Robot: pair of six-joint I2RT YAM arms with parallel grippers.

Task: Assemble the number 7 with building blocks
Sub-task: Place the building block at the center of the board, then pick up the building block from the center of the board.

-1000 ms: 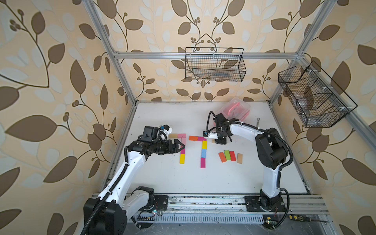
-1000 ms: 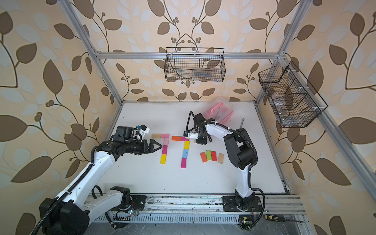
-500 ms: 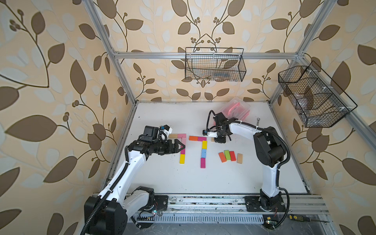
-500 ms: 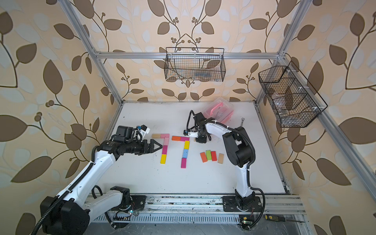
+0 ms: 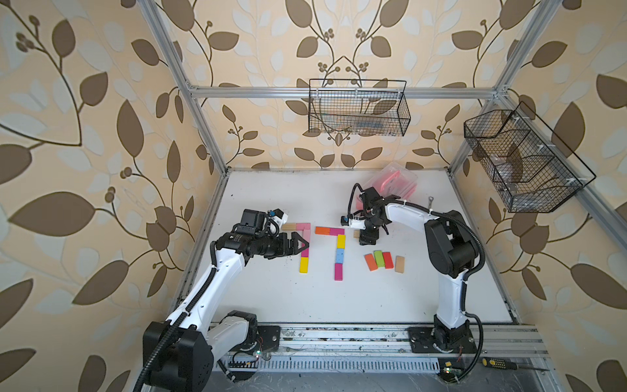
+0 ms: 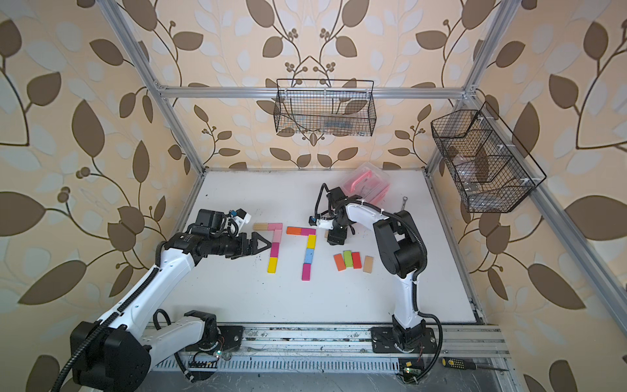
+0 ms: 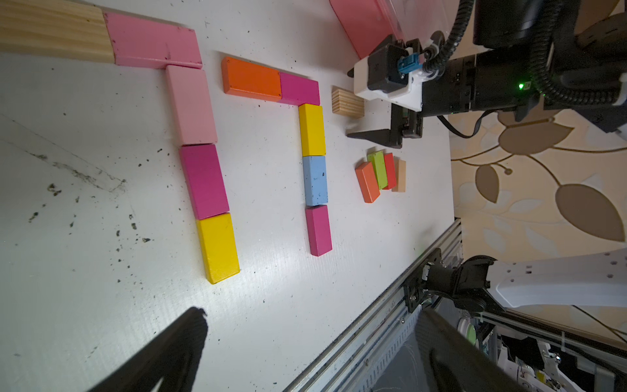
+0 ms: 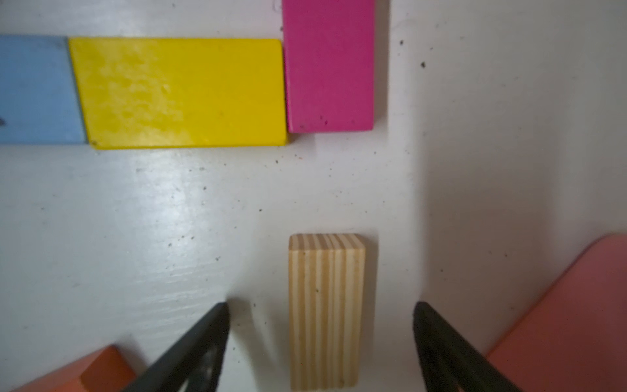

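Two 7 shapes are lying side by side near the middle of the white bench [image 5: 271,298]. The first 7 [image 5: 305,254] is sitting nearer the left edge. Its bar is a wood bar block [image 7: 51,30] touching a pink block [image 7: 152,40]. Its stem is running toward the front edge: a light pink block [image 7: 191,105], a magenta block [image 7: 203,181] and a yellow block [image 7: 219,247].

The second 7 [image 5: 339,253] is lying just beside it. Its bar is an orange bar block [image 7: 251,79] and a magenta bar block [image 7: 300,90]. Its stem is a yellow stem block [image 7: 312,130], a blue block [image 7: 315,180] and a magenta end block [image 7: 319,230].

The right gripper [image 8: 320,305] is pointing down just beside that bar, toward the right edge. Its black fingers [image 8: 190,349] are spread wide. A striped wood block [image 8: 325,305] is lying flat on the bench between them. Bare bench is showing on each side of it, so they are not touching it. It is lining up with the magenta bar block, with a gap between.

Nearer the front edge, an orange block [image 5: 371,262], a green block [image 5: 379,258] and a red block [image 5: 387,260] are bunching together. A pale wood block [image 5: 399,264] is lying just beside them.

The left gripper [image 5: 303,243] is hanging at the first 7's stem, spread wide and holding nothing. A pink box [image 5: 398,180] is sitting by the back edge.
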